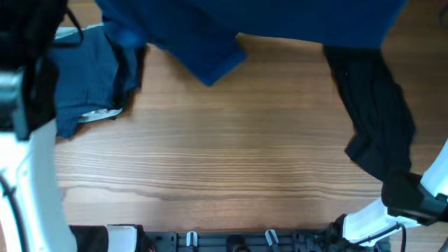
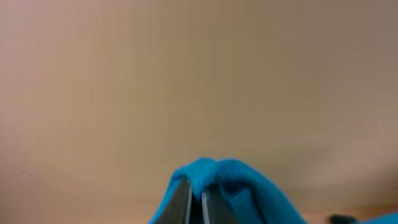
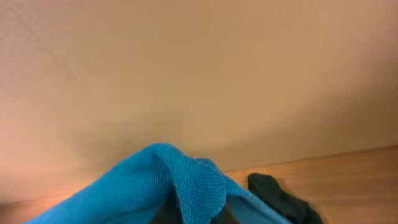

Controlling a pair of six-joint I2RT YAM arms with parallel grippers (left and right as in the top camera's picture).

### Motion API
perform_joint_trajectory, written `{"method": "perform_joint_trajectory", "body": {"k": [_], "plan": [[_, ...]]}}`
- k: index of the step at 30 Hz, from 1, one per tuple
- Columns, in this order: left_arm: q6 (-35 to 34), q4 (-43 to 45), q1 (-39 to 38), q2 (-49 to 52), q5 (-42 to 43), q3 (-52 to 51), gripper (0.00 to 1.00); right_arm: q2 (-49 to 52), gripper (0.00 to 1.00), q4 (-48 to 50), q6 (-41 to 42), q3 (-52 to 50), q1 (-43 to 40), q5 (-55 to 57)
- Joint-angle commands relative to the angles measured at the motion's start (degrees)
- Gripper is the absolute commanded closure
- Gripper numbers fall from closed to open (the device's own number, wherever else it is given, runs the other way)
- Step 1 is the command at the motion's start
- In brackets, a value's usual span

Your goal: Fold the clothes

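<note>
A bright blue knit garment [image 1: 280, 17] is held up high, close to the overhead camera, spanning the top of that view, with one sleeve [image 1: 213, 59] hanging down. My left gripper [image 2: 198, 202] is shut on a bunched edge of this blue garment [image 2: 236, 180]. My right gripper [image 3: 196, 214] is shut on another part of it [image 3: 180, 180], and the knit folds over the fingers. In the overhead view both grippers are out of the frame; only the left arm [image 1: 28, 140] and the right arm [image 1: 413, 203] show.
A dark blue-grey garment [image 1: 91, 77] lies crumpled at the table's back left. A black garment [image 1: 374, 105] lies along the right side and also shows in the right wrist view [image 3: 280, 196]. The wooden table [image 1: 224, 154] is below.
</note>
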Motion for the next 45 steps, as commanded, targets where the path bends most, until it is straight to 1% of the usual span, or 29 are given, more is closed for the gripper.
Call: {"method": "perform_joint_trajectory", "body": {"k": [1, 6, 8, 11, 14, 17, 20, 23, 26, 27, 29, 30, 32, 34, 35, 37, 38, 39, 42, 45], "plan": [[-0.3, -6.5, -0.5, -2.3, 0.3, 9.9, 0.96, -3.7, 0.96, -2.3, -0.7, 2.3, -0.2, 0.8], [-0.3, -18.4, -0.5, -5.3, 0.3, 11.3, 0.96, -9.3, 0.96, -9.9, -2.9, 2.3, -0.2, 4.5], [-0.1, -16.7, -0.5, -5.6, 0.2, 11.3, 0.96, -11.6, 0.96, -9.1, -3.3, 2.3, -0.2, 5.4], [-0.1, -8.2, -0.5, -5.4, 0.2, 11.3, 0.96, -13.6, 0.96, -4.0, -3.3, 2.3, -0.2, 7.9], [-0.1, -1.5, -0.5, -3.0, -0.3, 11.3, 0.96, -11.8, 0.96, 0.9, -3.1, 2.3, -0.2, 8.1], [0.0, 6.4, -0.4, 4.2, -1.7, 11.3, 0.96, -6.7, 0.96, 7.3, -1.5, 2.3, -0.1, 7.8], [2.8, 16.8, -0.2, 12.4, -3.3, 11.3, 0.96, -1.2, 0.96, 14.0, 1.8, 2.3, -0.1, 7.6], [3.0, 27.0, 0.2, 17.6, -3.2, 12.2, 0.95, 1.4, 0.96, 16.6, 4.0, 2.3, -0.1, 6.3], [3.9, 38.7, 0.3, 19.0, -2.5, 13.3, 0.94, 1.9, 0.96, 17.3, 4.1, 2.3, -0.1, 5.7], [5.0, 40.3, 0.3, 19.0, -1.4, 14.5, 0.94, 1.9, 0.96, 17.7, 4.1, 2.3, -0.1, 5.7], [6.0, 40.5, 0.2, 19.0, 1.4, 17.8, 0.95, 1.9, 0.96, 17.9, 4.2, 2.3, -0.1, 5.7], [6.0, 39.5, 0.2, 19.0, 2.8, 18.5, 0.96, 1.9, 0.96, 17.7, 4.2, 2.3, -0.1, 5.7], [6.0, 28.9, 0.2, 18.6, 7.1, 19.7, 0.96, 1.9, 0.96, 16.8, 4.0, 2.3, -0.1, 5.3], [6.2, 15.2, 0.2, 19.1, 8.2, 19.6, 0.96, 1.9, 0.96, 14.8, 2.5, 2.3, -0.1, 5.3], [6.6, 6.5, 0.2, 19.8, 8.2, 19.6, 0.96, 1.9, 0.96, 13.8, 1.9, 2.3, -0.1, 5.3], [7.8, -5.9, 0.3, 20.5, 7.7, 19.6, 0.96, 1.9, 0.96, 10.9, 0.5, 2.3, -0.1, 5.3], [9.5, -14.4, 0.3, 21.1, 7.2, 19.6, 0.96, 1.9, 0.96, 8.3, -0.4, 2.3, -0.1, 5.3], [10.2, -20.2, 0.3, 21.2, 6.8, 19.6, 0.96, 2.0, 0.96, 6.8, -0.4, 2.3, -0.1, 5.3], [10.2, -29.7, 0.3, 21.2, 6.1, 19.6, 0.96, 2.0, 0.96, 2.0, -0.4, 2.3, -0.1, 5.3], [10.2, -35.5, 0.3, 21.0, 6.1, 19.6, 0.96, 2.0, 0.96, -4.4, -0.4, 2.3, -0.1, 4.9]]}}
